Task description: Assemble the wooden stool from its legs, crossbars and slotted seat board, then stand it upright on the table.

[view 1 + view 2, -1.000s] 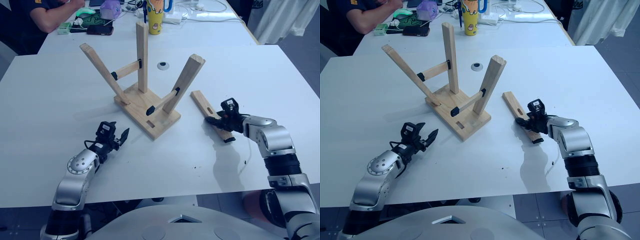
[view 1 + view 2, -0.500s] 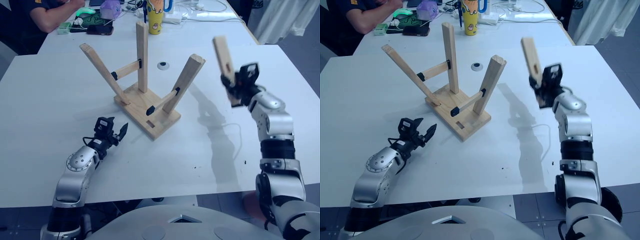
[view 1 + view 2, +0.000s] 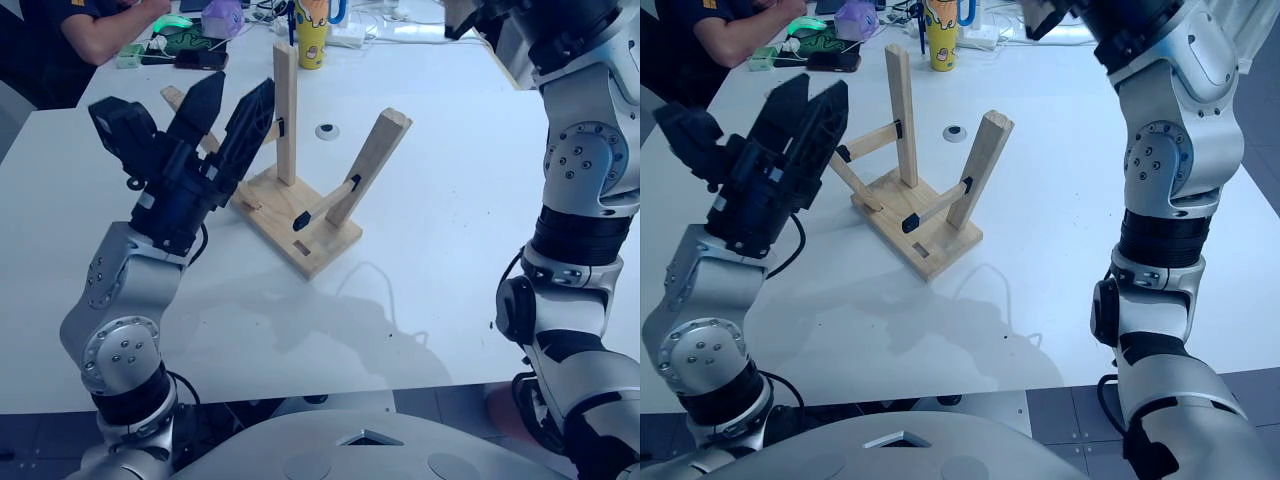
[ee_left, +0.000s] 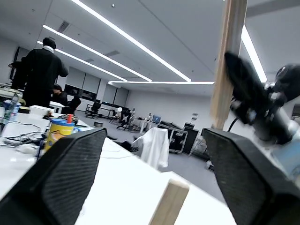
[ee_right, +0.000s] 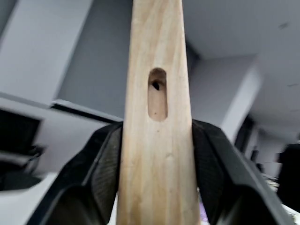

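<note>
We count one seat board (image 3: 330,240) lying on the white surface (image 3: 450,220) with three legs pointing up from it: a near-upright one (image 3: 285,110) at its far side, one (image 3: 372,160) leaning out to the right, and one (image 3: 172,96) leaning out to the left. Two crossbars show, one (image 3: 325,204) running low from the right-leaning leg across the board and one (image 3: 872,141) between the upright and left-leaning legs. A fourth leg (image 5: 157,56), with one oval slot in its face, is up in the air to the right of the board, clamped between the two fingers of the right tool (image 5: 157,140). The left tool (image 3: 243,84) is raised above the surface just left of the board, in front of the left-leaning leg, its two fingers spread wide and gripping nothing. Beyond the board stands one yellow cup (image 3: 311,40); its print is too small for us to read.
</note>
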